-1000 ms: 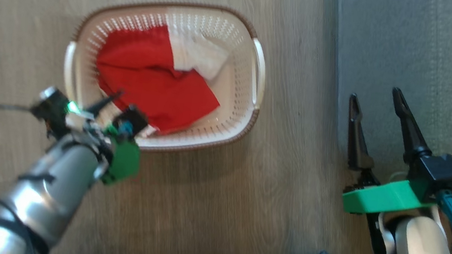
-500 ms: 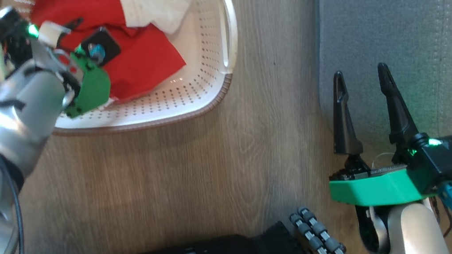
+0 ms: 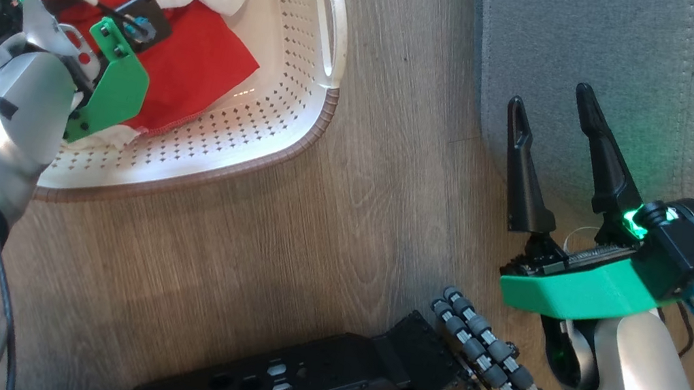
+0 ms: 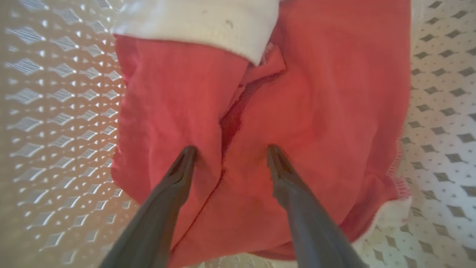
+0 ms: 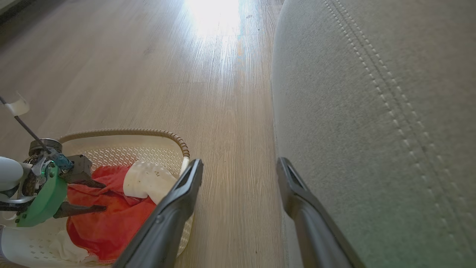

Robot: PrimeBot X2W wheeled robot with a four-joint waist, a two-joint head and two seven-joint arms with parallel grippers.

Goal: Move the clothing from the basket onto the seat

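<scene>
Wood floor [image 3: 349, 223], shirt [image 3: 201, 63] in basket [image 3: 260, 134], L end effector [image 4: 231, 149] spread

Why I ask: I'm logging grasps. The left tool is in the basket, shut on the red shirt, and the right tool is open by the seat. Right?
No. The left tool is open, not shut on the red shirt: the left wrist view shows its fingers spread over the fabric. It is in the basket, and the right tool is open by the seat.

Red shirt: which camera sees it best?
The left wrist view: the red shirt is close up, folds plain to see. In the head view the left arm covers part; the right wrist view shows it small, low in the basket.
</scene>
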